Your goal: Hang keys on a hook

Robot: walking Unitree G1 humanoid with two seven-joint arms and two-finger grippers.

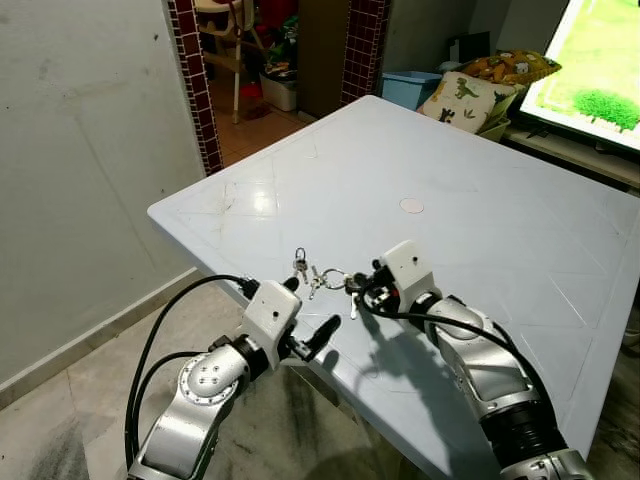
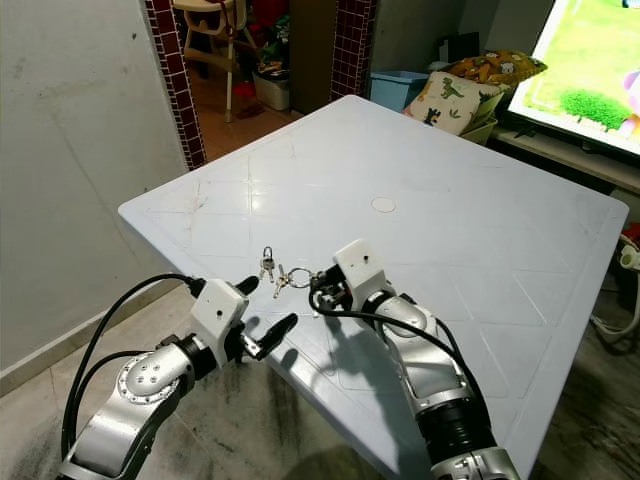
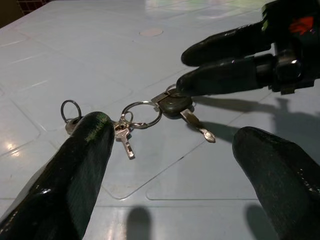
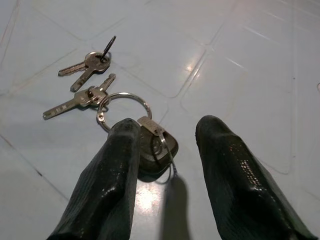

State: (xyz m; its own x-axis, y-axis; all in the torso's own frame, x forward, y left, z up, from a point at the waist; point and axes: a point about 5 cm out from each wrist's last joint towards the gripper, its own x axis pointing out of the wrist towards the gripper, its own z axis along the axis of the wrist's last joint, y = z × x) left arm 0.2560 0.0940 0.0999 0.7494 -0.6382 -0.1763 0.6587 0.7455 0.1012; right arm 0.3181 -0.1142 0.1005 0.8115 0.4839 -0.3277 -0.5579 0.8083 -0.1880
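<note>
Right gripper (image 4: 165,145), black fingers apart, straddles the black plastic fob (image 4: 157,150) of the silver key bunch on metal rings (image 1: 318,276), which lies on the pale blue plastic table (image 1: 480,220) near its front edge. Left gripper (image 1: 308,312), fingers spread, hovers at the edge, just beside the keys.

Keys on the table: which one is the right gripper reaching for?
The black-headed key, lying between the right gripper's open fingers. The small silver keys lie farther along the ring, beyond its fingertips.
</note>
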